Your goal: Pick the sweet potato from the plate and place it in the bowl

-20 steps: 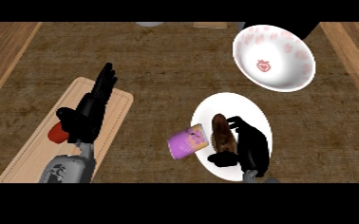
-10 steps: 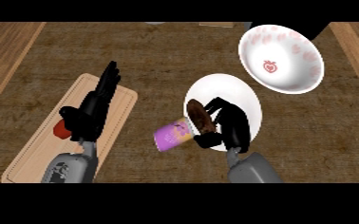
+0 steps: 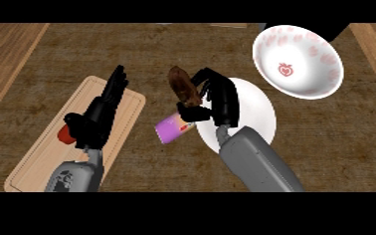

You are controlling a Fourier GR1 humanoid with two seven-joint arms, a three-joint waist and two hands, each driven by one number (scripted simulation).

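The brown sweet potato (image 3: 182, 85) is held in my right hand (image 3: 214, 102), whose fingers and thumb curl round its lower end. It stands tilted, just past the left rim of the white plate (image 3: 253, 110). The white bowl (image 3: 298, 61) with pink strawberry marks sits at the upper right, apart from the hand. My left hand (image 3: 99, 113) rests open over the wooden cutting board (image 3: 44, 154), fingers pointing up.
A purple can (image 3: 173, 129) lies against the plate's left edge, below the sweet potato. A red object (image 3: 66, 134) sits on the board, partly hidden by my left hand. Wooden counter edges run along both sides.
My right hand has closed on the sweet potato and carried it up and to the left, off the plate's middle. The left hand has stayed in place.
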